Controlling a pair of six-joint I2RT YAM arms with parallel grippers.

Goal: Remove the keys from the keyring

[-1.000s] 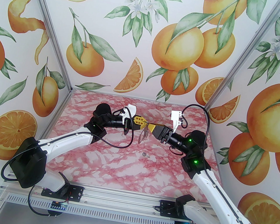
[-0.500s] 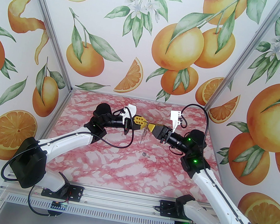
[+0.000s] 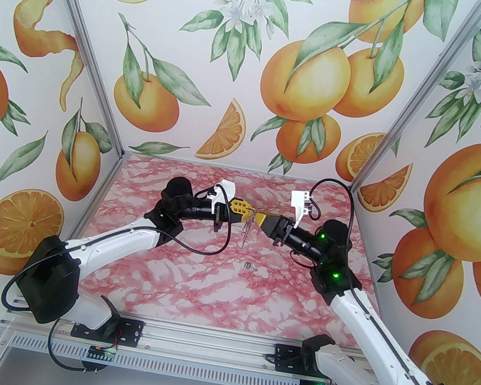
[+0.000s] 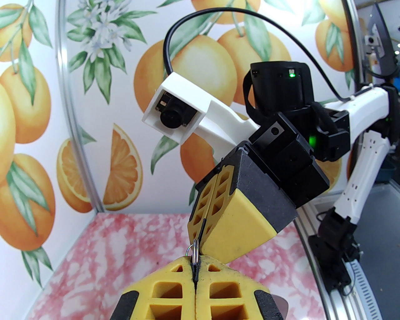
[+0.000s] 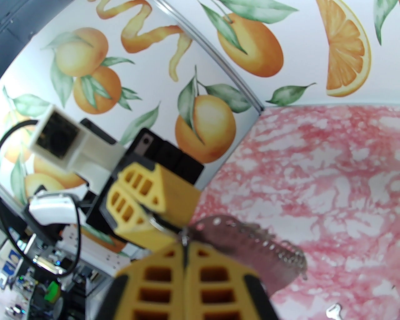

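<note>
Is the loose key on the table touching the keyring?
Apart. In the top view the key lies on the table, with marble showing between it and the hanging keyring.

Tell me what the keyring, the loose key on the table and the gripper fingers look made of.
Keyring: dark matte metal, probably; thin plate with punched holes. Loose key: silvery metal, glinting. Left gripper's fingers: yellow plastic, matte, moulded lattice; could be printed.
</note>
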